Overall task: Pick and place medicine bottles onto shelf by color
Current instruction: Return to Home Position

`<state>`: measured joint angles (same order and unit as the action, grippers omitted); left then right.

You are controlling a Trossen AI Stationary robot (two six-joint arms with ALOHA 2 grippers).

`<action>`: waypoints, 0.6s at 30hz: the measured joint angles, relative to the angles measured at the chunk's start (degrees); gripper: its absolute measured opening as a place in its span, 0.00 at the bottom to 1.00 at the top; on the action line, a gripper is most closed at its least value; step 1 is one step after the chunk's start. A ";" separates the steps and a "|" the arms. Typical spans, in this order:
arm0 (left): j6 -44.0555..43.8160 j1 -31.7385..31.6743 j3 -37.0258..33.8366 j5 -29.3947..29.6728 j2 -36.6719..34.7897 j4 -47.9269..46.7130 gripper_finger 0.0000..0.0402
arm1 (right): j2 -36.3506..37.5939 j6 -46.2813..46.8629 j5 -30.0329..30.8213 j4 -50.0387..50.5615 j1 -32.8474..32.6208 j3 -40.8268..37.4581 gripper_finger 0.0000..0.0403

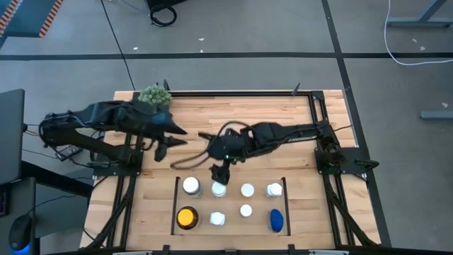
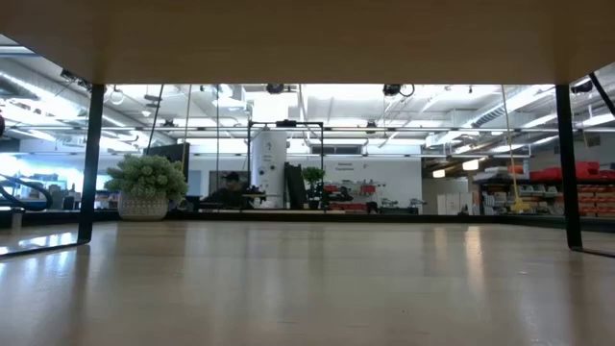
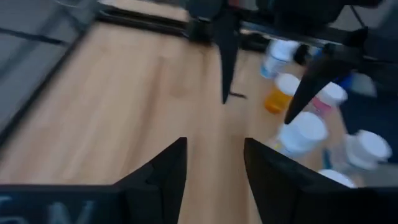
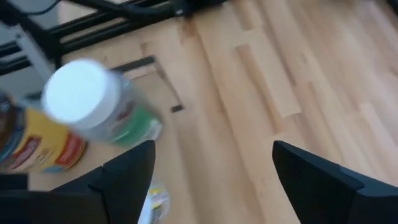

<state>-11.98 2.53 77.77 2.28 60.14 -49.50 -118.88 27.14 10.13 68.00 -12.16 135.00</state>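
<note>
Right jaws: spread wide and empty, with only bare plank between the fingers point(image 4: 127, 180); they hang at the end of the right arm point(image 1: 283, 133), over the shelf's far edge.
Nearest bottle: a white-capped bottle point(image 1: 219, 189) stands just beside the right jaws. In the right wrist view it point(image 4: 84, 96) lies off to one side of the fingers, not between them.
Left jaws: parted and empty, fingers point(image 3: 161, 177) over bare bench point(image 1: 241, 106), well apart from the shelf, with the left arm point(image 1: 106, 117) near the green plant ball point(image 1: 154, 94).
Shelf: the plank bay bounded by black rails point(image 1: 175, 205) at the bench's near side.
Medicine bottles: eight stand inside it in two rows. These are four white-capped ones in the far row, and in the near row an amber yellow-capped bottle point(image 1: 187, 217), two white ones and a blue bottle point(image 1: 276, 220).
Loose bottles: none visible on the bench outside the shelf.
Step in hand: placing looks finished, and the right arm appears due to retreat to its rest pose.
Next move: it calls for rising clear of the caps first, then drawing back, since a low sideways sweep could tip the bottle just beside the jaws.
</note>
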 joint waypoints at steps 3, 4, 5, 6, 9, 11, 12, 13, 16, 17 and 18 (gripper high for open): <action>-1.38 -1.06 -5.42 3.67 -6.64 1.78 0.36 | 0.85 -0.19 0.18 0.12 1.98 0.01 0.78; -2.53 -1.35 -7.78 3.92 -9.16 3.46 0.34 | 1.04 -0.36 0.15 -0.14 2.62 0.04 0.76; -3.59 -1.60 -10.35 4.04 -11.91 4.99 0.31 | 1.24 -0.55 -0.01 0.13 3.24 0.02 0.74; -4.57 -1.79 -12.80 4.06 -14.68 6.07 0.28 | 1.27 -0.86 -0.44 0.42 3.77 0.02 0.71; -8.15 -2.00 -18.82 3.89 -22.37 9.93 0.17 | 1.27 -1.56 -1.26 0.55 5.04 0.02 0.60; -10.38 -2.00 -22.00 3.91 -26.47 11.52 0.08 | 1.27 -1.93 -2.29 0.49 5.62 0.02 0.49; -11.72 -2.00 -23.31 3.91 -28.62 12.26 0.04 | 1.27 -2.32 -2.76 0.49 5.91 0.02 0.44; -12.69 -2.00 -24.65 3.99 -30.50 12.81 0.02 | 1.27 -2.71 -3.34 0.53 6.16 0.02 0.38; -15.83 -2.00 -29.02 4.10 -35.70 12.78 0.02 | 1.27 -3.99 -4.65 0.51 6.92 0.02 0.19; -17.15 -2.00 -30.73 4.09 -37.32 12.94 0.02 | 1.27 -4.38 -5.28 0.51 7.31 0.02 0.14; -18.69 -2.00 -32.47 4.08 -38.86 13.16 0.01 | 1.27 -4.81 -6.24 0.52 7.82 0.02 0.09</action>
<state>-30.68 0.54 45.30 6.36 21.28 -36.34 -117.60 22.33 3.89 68.52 -4.34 135.02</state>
